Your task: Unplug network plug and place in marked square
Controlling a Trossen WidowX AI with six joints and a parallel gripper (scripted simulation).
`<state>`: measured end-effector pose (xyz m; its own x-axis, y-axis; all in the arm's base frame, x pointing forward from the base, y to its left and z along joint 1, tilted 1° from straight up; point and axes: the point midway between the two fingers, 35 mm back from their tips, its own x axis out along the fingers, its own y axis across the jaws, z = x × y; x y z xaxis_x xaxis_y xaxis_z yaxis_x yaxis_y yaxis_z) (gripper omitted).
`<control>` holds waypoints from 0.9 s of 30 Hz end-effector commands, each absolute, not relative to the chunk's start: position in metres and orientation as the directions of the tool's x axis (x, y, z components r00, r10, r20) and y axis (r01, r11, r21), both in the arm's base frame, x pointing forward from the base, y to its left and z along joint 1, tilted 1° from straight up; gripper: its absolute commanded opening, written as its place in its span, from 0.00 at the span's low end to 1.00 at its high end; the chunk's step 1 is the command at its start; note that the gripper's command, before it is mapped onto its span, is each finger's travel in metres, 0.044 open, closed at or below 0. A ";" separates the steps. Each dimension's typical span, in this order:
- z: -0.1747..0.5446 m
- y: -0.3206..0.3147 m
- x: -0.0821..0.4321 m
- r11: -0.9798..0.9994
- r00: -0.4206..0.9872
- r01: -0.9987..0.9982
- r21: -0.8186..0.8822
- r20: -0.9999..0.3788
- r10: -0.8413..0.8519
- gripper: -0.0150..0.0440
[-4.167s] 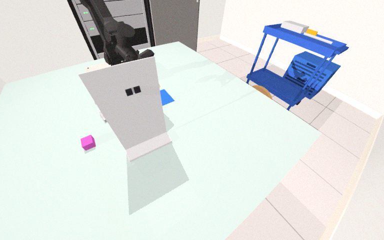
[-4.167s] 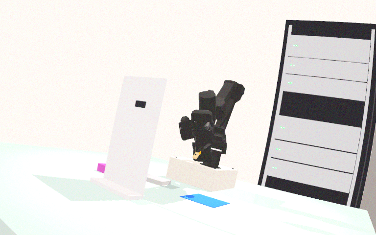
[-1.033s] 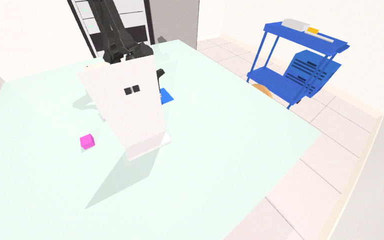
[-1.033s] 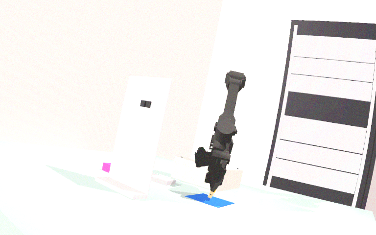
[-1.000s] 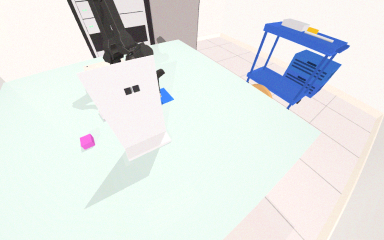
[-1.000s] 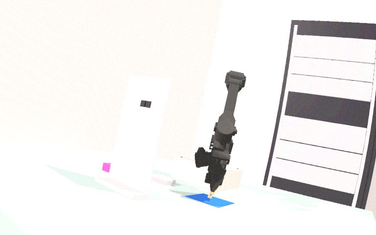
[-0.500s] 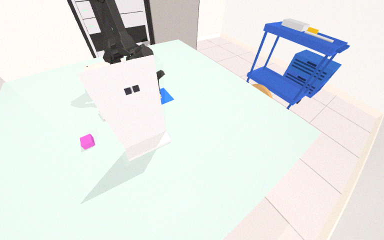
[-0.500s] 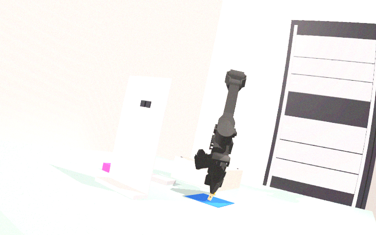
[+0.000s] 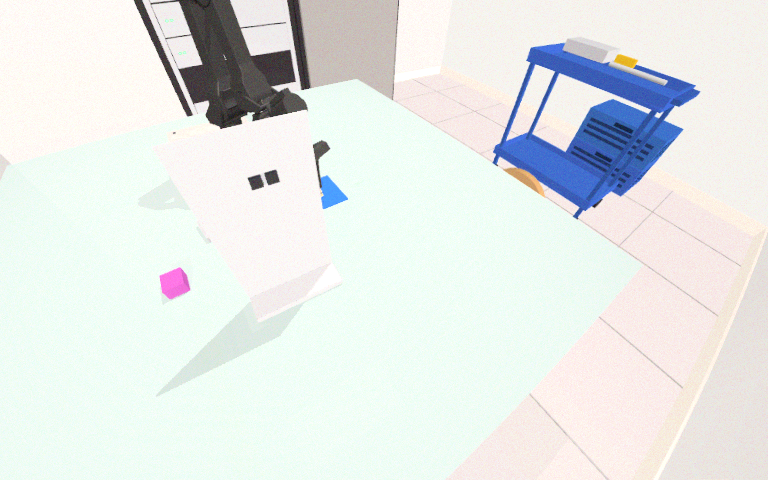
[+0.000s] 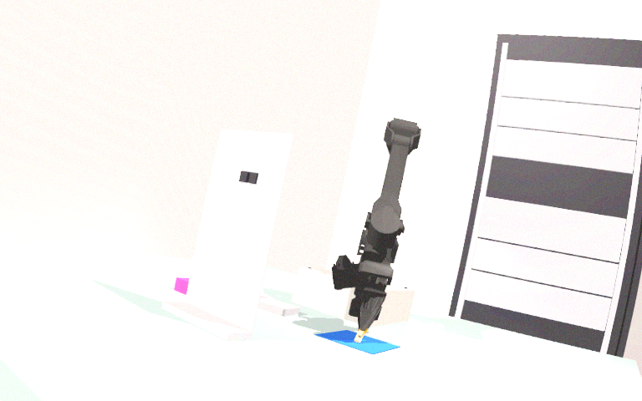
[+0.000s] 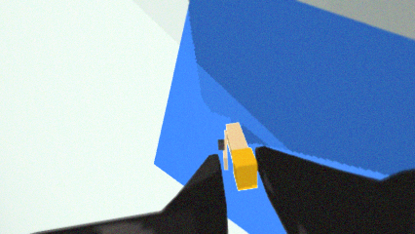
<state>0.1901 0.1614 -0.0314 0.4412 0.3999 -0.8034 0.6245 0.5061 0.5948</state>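
Observation:
The plug point(image 9: 321, 193) point(image 10: 359, 338) point(image 11: 244, 163), cream with an orange end, is tilted, its cream end down at the blue marked square point(image 9: 334, 196) point(image 10: 380, 347) point(image 11: 174, 134). Whether it fully rests there is unclear. My gripper point(image 10: 363, 328) point(image 11: 237, 160) is slightly open low over the square, with the plug between the fingertips. In the wrist view a gap shows at the left finger; the right finger is against or very near the plug. The upright white panel point(image 9: 269, 231) point(image 10: 240, 228) stands apart from the plug; its socket face is hidden.
Two dark blocks point(image 9: 264, 179) point(image 10: 248, 177) show on the panel's visible face. A magenta cube point(image 9: 174, 283) point(image 10: 181, 285) lies beyond the panel from my gripper. A low beige box point(image 10: 394, 305) stands behind the gripper. A blue cart point(image 9: 555, 169) stands off the table.

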 end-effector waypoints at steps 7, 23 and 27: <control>-0.031 0.161 0.190 0.506 0.441 0.625 0.594 -0.804 0.399 0.52; -0.023 0.158 0.187 0.506 0.441 0.626 0.593 -0.804 0.398 0.52; -0.022 0.157 0.186 0.506 0.441 0.626 0.593 -0.805 0.398 0.52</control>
<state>0.1869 0.1579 -0.0236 0.4405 0.3970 -0.8052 0.6274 0.5053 0.5924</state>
